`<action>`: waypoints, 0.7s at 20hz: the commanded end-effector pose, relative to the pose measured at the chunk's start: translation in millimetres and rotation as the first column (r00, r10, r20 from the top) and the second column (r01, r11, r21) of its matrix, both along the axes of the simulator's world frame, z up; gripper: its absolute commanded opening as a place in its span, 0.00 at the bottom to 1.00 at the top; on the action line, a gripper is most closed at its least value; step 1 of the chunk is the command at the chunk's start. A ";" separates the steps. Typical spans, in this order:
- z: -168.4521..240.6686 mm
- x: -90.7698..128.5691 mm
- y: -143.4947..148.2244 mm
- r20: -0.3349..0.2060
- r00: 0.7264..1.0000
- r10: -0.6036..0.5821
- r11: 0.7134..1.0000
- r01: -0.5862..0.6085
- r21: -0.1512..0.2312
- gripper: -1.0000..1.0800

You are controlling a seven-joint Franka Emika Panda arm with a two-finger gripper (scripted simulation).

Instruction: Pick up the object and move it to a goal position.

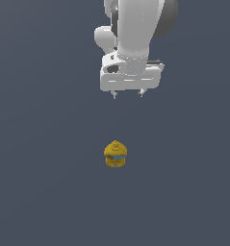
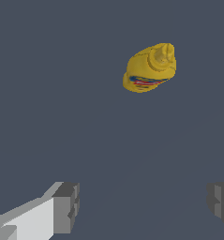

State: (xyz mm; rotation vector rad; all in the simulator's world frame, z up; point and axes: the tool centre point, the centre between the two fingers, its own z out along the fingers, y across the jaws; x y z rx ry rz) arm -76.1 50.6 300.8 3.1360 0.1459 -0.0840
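The object [image 1: 115, 154] is a small mustard-yellow blocky item with a light-blue band, resting on the dark grey surface near the middle of the exterior view. In the wrist view the object [image 2: 150, 69] shows its capped end and a blue and red patch. My white gripper [image 1: 127, 93] hangs well above and behind it, fingers pointing down. Its jaws stand wide apart with nothing between them; both grey fingertips [image 2: 66, 207] show in the wrist view, well away from the object.
The flat dark grey surface [image 1: 44, 182] spreads around the object in all directions. The white arm [image 1: 135, 29] rises out of the exterior view at the top.
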 end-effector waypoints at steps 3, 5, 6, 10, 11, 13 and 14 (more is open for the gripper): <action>-1.5 4.8 -1.0 0.001 0.999 0.043 0.999 -0.043 0.001 0.96; -2.5 7.8 -1.6 0.002 0.998 0.070 0.998 -0.070 0.001 0.96; -3.0 9.5 -1.9 0.003 0.996 0.085 0.996 -0.085 0.002 0.96; -5.8 17.6 -3.6 0.005 0.988 0.157 0.988 -0.157 0.003 0.96; -6.6 19.9 -4.1 0.006 0.984 0.178 0.984 -0.178 0.004 0.96; -8.5 25.0 -5.2 0.007 0.975 0.223 0.975 -0.223 0.004 0.96; -9.5 27.7 -5.8 0.008 0.969 0.247 0.969 -0.247 0.005 0.96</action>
